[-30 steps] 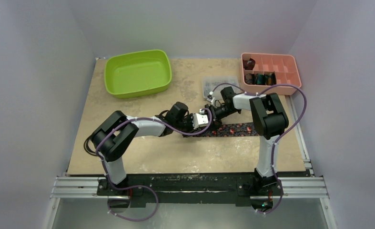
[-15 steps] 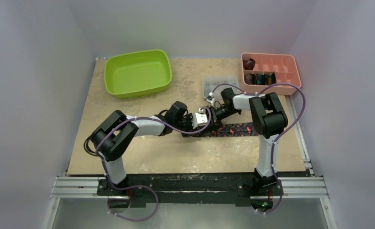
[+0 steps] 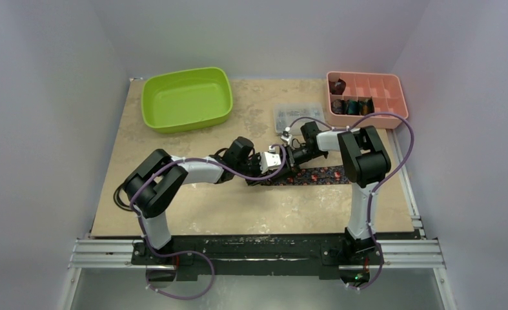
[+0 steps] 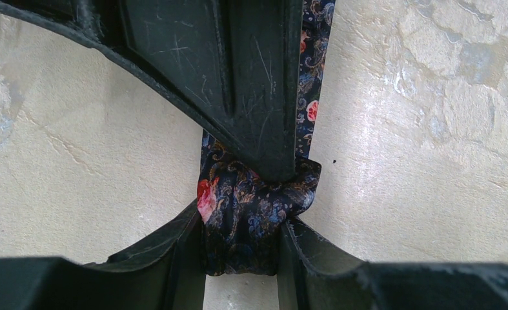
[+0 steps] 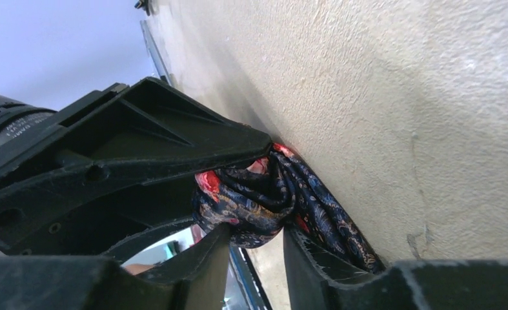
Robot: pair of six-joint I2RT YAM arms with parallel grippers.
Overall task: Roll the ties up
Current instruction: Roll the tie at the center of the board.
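A black tie (image 3: 322, 174) with red-pink floral dots lies flat across the middle of the table, its left end rolled into a small bundle (image 4: 251, 200). My left gripper (image 4: 241, 223) is shut on that bundle from the left, both fingers pressed into the fabric. My right gripper (image 5: 257, 231) comes in from the far right and is shut on the same roll (image 5: 251, 200). One right finger (image 4: 257, 97) lies along the tie's flat strip. In the top view the left gripper (image 3: 264, 177) and right gripper (image 3: 291, 160) meet tip to tip and hide the roll.
A green bin (image 3: 186, 98) stands at the back left. At the back right a pink compartment tray (image 3: 399, 97) holds several rolled ties (image 3: 351, 106). A clear plastic box (image 3: 296, 115) sits just behind the grippers. The right arm's purple cable loops over the clear box.
The right wrist has shifted slightly toward the front and turned a little. The left gripper has stayed where it was. Both keep hold of the roll.
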